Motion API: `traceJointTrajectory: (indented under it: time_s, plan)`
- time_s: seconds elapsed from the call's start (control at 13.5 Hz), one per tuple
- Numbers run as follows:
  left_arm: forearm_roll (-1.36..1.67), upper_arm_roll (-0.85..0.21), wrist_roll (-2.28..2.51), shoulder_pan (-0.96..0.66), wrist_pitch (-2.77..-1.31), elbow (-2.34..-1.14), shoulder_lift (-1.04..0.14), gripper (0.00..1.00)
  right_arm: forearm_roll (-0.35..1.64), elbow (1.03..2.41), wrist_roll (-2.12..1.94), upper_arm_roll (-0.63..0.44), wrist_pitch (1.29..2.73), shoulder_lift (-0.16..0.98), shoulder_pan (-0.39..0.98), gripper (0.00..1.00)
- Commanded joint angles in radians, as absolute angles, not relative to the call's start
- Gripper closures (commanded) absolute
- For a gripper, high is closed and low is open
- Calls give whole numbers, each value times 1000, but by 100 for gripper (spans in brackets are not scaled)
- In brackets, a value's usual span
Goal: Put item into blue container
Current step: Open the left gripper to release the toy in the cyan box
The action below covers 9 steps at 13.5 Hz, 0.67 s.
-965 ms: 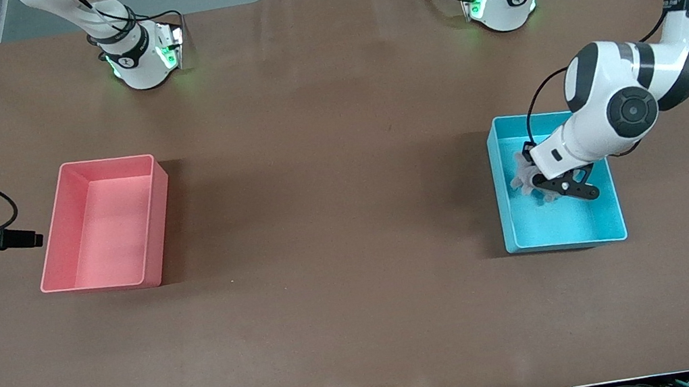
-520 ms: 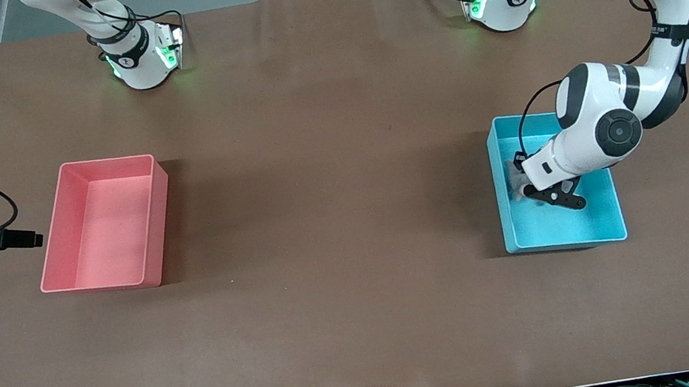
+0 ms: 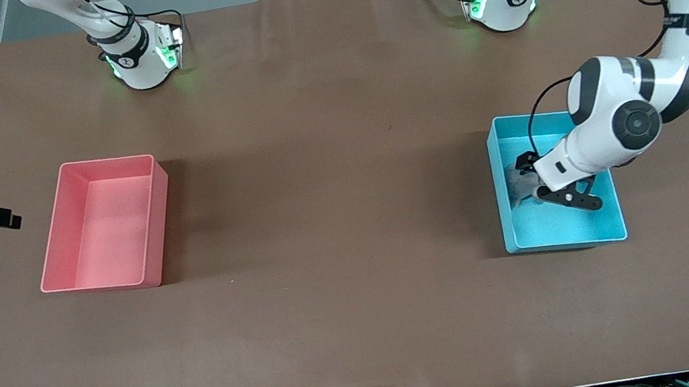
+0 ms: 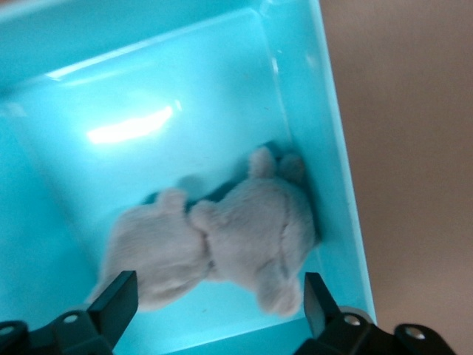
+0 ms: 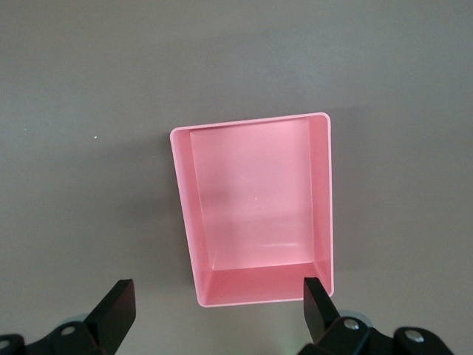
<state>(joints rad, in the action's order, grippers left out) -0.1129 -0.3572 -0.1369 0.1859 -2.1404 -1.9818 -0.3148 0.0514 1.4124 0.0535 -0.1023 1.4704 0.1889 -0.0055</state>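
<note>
- The brown table is carrying everything, and both arm bases are standing along its edge farthest from the front camera.
- The pink bin is sitting toward the right arm's end of the table, open side up; in the right wrist view its walls and floor are showing bare.
- The blue container is sitting toward the left arm's end of the table, well apart from the pink bin, at about the same distance from the front camera.
- The left gripper is hanging over the blue container, its fingers spread wide and gripping nothing.
- The right gripper is moving high above the pink bin near the table's end on the right arm's side, its fingers also spread wide and holding nothing; this arm is rising and drawing back toward the table's end.
- The item, a grey plush toy, is lying on the floor of the blue container, pressed against one long wall, between the left gripper's open fingers in the left wrist view but not touched by them. In the front view only part of the toy is showing beside the gripper.
</note>
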Motion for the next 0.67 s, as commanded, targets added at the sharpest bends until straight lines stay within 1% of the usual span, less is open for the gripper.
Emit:
traceJointTrajectory:
  time_s: [0.0, 0.15, 0.3, 0.45, 0.59]
  plan:
    - [-114, -364, -129, 206, -2053, -1993, -165, 0, 21, 1505, 69, -92, 1479, 94, 12, 0]
    - [-103, -364, -111, 222, -1976, -1980, -66, 0, 21, 1558, 68, -92, 1486, 40, 12, 0]
    - [-34, -357, -92, 225, -1873, -1947, 1, 0, 20, 1588, 67, -92, 1486, 5, 9, 0]
    - [-26, -350, -60, 227, -1766, -1863, 23, 0, -3, 1591, 67, -92, 1486, -8, 9, 0]
    - [-23, -347, -26, 248, -1622, -1742, 23, 0, -32, 1588, 64, -92, 1491, -8, 9, 0]
